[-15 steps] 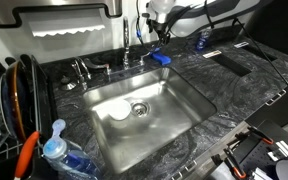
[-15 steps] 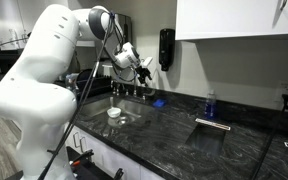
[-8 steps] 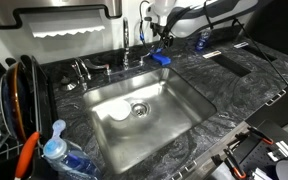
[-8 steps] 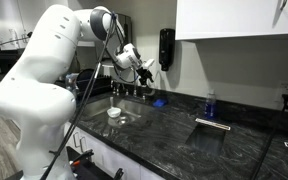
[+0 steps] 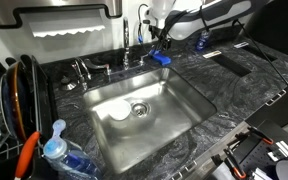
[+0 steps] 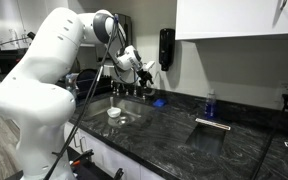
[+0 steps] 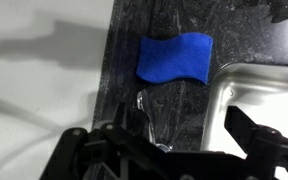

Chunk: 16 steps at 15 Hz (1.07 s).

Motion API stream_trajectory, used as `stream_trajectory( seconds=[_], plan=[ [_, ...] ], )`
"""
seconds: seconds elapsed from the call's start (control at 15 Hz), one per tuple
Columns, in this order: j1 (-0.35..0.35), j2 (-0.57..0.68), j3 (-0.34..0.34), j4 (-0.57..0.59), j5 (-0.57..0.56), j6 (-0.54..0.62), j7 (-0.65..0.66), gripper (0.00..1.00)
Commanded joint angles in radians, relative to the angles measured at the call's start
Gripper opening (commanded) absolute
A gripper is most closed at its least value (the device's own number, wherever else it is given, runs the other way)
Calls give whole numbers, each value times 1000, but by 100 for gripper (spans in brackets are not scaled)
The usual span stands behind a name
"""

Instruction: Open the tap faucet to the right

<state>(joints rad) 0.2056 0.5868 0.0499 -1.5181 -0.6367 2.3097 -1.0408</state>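
The tap faucet [image 5: 126,42] is a slim chrome spout standing behind the sink, also seen in an exterior view [image 6: 117,78]. In the wrist view a shiny chrome part of it [image 7: 149,122] lies between my jaws, closer to the left finger. My gripper [image 7: 174,150] is open, with its fingers wide apart and not touching the chrome. In both exterior views the gripper [image 5: 156,36] [image 6: 142,70] hovers just beside the faucet's top, above the counter behind the sink.
A blue cloth [image 7: 174,57] [image 5: 160,58] lies on the dark stone counter by the steel sink [image 5: 184,100] rim. A white dish [image 5: 120,113] sits in the basin. A dish rack [image 5: 14,95] and a soap bottle [image 5: 56,150] stand at one end. A blue bottle [image 5: 199,42] stands to the right of the gripper.
The gripper has shifted slightly near the faucet's top. Nothing else has moved.
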Motion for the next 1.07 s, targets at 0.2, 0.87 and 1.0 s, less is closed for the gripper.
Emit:
stream_trajectory(
  seconds=[0.2, 0.87, 1.0],
  plan=[
    [-17, 48, 15, 51, 10, 15, -4, 100],
    [-21, 108, 14, 101, 26, -1, -14, 75],
    [-21, 119, 13, 111, 28, -3, -14, 66]
  ],
)
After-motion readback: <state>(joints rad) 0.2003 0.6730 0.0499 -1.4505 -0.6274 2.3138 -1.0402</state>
